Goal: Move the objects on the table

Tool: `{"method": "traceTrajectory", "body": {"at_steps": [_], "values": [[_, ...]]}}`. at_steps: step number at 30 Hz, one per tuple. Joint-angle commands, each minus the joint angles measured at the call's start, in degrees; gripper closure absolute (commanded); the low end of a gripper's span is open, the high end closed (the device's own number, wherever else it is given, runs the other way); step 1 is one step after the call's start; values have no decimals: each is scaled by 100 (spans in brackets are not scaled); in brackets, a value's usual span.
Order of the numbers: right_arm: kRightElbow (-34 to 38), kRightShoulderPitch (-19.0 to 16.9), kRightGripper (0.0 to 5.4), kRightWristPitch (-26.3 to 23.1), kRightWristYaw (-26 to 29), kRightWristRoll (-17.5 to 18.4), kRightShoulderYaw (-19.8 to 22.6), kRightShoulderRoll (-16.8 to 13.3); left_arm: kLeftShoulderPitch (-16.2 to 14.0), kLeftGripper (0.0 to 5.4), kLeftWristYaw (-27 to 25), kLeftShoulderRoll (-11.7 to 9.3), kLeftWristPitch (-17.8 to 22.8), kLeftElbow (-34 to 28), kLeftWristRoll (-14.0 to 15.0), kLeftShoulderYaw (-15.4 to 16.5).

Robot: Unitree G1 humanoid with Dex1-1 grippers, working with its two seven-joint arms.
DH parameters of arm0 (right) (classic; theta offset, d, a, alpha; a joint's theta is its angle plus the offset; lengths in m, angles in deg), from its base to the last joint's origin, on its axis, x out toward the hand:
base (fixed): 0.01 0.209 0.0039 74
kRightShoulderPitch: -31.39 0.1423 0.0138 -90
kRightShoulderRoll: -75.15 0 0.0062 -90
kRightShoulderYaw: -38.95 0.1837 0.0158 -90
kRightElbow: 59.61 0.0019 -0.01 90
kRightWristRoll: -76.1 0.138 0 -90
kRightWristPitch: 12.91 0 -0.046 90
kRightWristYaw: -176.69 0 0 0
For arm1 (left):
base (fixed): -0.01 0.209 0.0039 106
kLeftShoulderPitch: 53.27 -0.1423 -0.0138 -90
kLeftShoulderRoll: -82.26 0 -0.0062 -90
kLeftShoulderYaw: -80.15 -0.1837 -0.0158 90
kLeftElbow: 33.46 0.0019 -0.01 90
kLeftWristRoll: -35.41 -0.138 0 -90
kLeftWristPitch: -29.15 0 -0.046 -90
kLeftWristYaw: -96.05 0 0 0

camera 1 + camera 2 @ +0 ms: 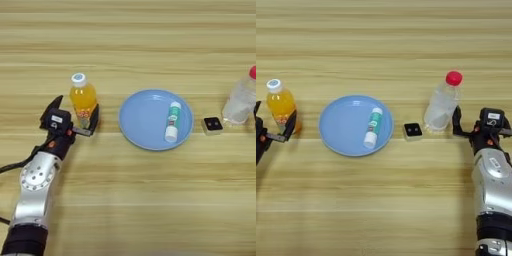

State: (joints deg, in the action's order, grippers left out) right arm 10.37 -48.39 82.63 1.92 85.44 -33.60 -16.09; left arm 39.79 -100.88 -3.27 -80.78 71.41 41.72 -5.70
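Nothing gripped yet: left tool (75,118) is open round the juice bottle (83,101), right tool (476,124) is open by the clear bottle (441,103), w/ cube (413,130) untouched.

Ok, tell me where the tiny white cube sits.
The tiny white cube sits on the table, right of centre, between the blue plate and the clear bottle.

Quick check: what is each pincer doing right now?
Left pincer: open, around the orange juice bottle.
Right pincer: open, beside the clear bottle.
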Motion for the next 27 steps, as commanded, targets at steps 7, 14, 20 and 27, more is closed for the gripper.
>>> {"method": "traceTrajectory", "body": {"at_steps": [7, 14, 20, 27], "values": [[-25, -6, 6, -70, -152, -41, 90, -31, 435, 0, 106, -9, -189, 578, -84, 32], [-113, 12, 6, -69, -251, -4, 203, -72, 659, 0, 122, -5, -235, 839, -64, 23], [-121, 8, 6, -63, -258, -5, 211, -54, 720, 0, 115, -1, -262, 941, -34, 35], [-101, -8, 6, -76, -246, -3, 212, -46, 746, 0, 140, 124, -269, 994, 7, 0]]}}
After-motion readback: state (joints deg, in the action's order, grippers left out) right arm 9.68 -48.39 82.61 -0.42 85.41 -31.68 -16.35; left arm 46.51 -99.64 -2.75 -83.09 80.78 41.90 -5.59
